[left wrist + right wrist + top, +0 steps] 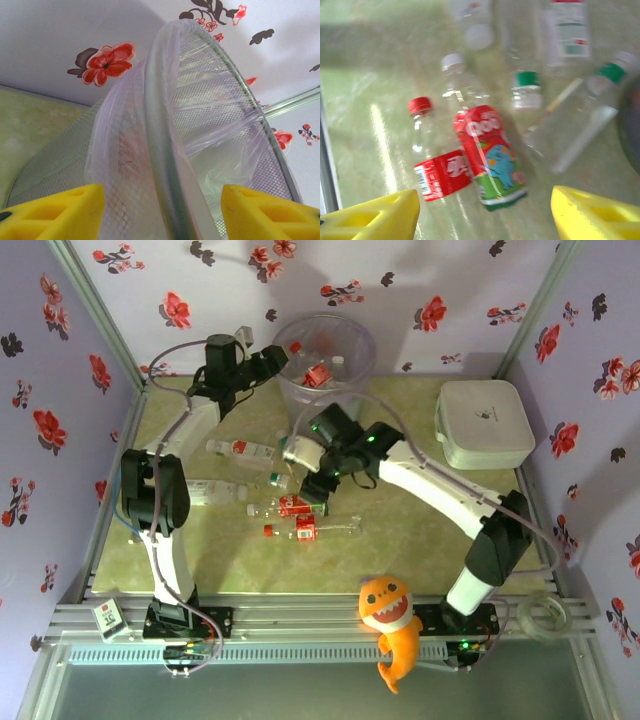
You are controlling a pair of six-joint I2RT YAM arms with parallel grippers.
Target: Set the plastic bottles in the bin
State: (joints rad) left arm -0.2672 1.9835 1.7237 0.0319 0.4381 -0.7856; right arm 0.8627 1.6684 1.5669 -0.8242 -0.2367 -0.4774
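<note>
The round translucent bin [325, 352] stands at the back of the table with a red-labelled bottle [318, 375] inside. My left gripper [276, 360] hovers at its left rim, open and empty; in the left wrist view the bin's rim [160, 130] and liner run between the yellow fingers [55, 212]. Several clear bottles [297, 506] lie loose mid-table. My right gripper [316, 486] hangs open well above them. Below it lie a red-capped bottle [432, 155] and a white-capped one with a red-and-green label [489, 155], between the spread fingertips [375, 217].
A white lidded box [483, 423] sits at the back right. An orange shark toy [390, 625] and a tape roll [540, 615] rest on the front rail. Flowered walls close in the table on three sides.
</note>
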